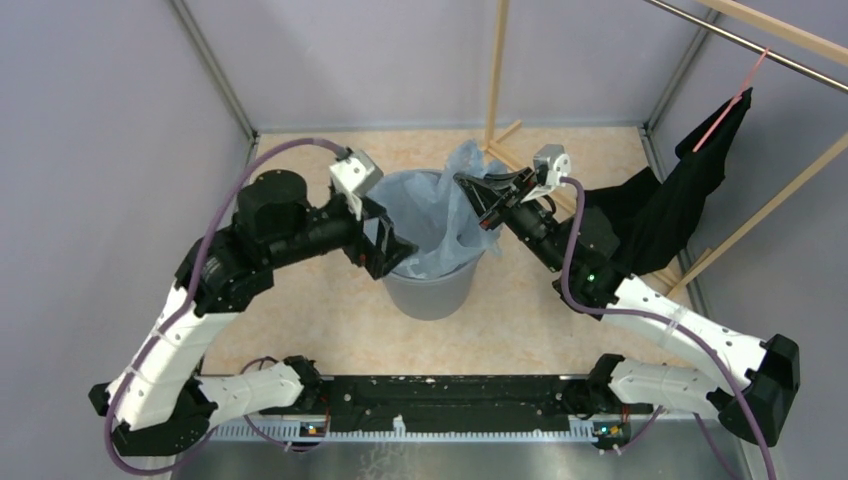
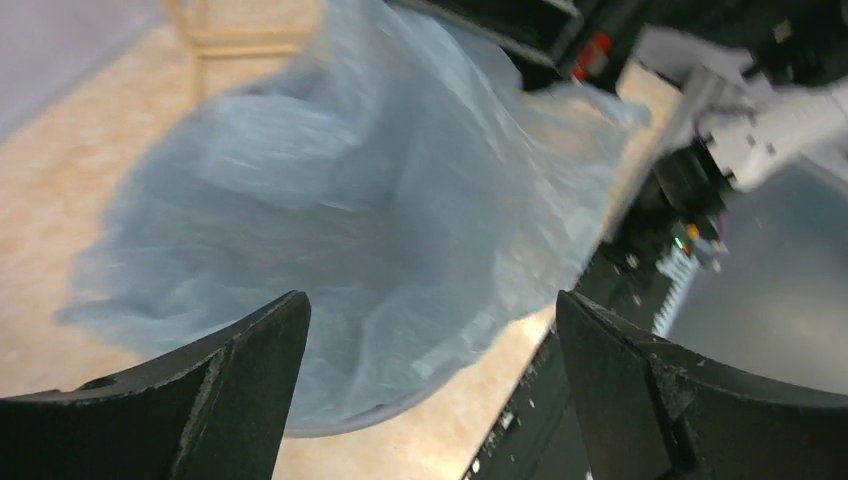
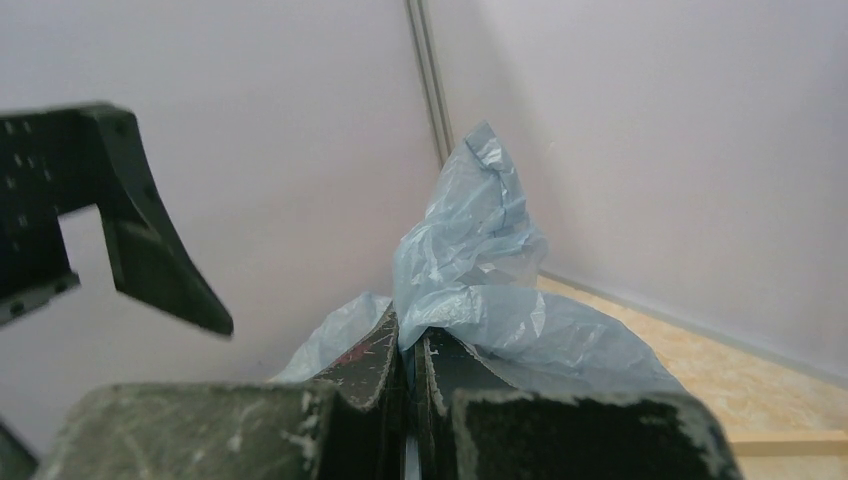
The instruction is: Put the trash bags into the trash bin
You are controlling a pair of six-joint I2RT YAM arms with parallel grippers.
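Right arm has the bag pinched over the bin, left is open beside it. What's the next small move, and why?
Probably lower the right gripper a little into the bin before releasing. Its jaws are shut on the bag, and part of the film sticks up above the rim on that side. The left gripper is open at the opposite rim, holding nothing.

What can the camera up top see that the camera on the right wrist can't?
Only the top camera shows the grey trash bin and the black cloth hanging on the right. Only the right wrist camera shows the right tool close up, with its fingers squeezed shut on a fold of the trash bag. Both show the blue bag and the right tool pinching it.
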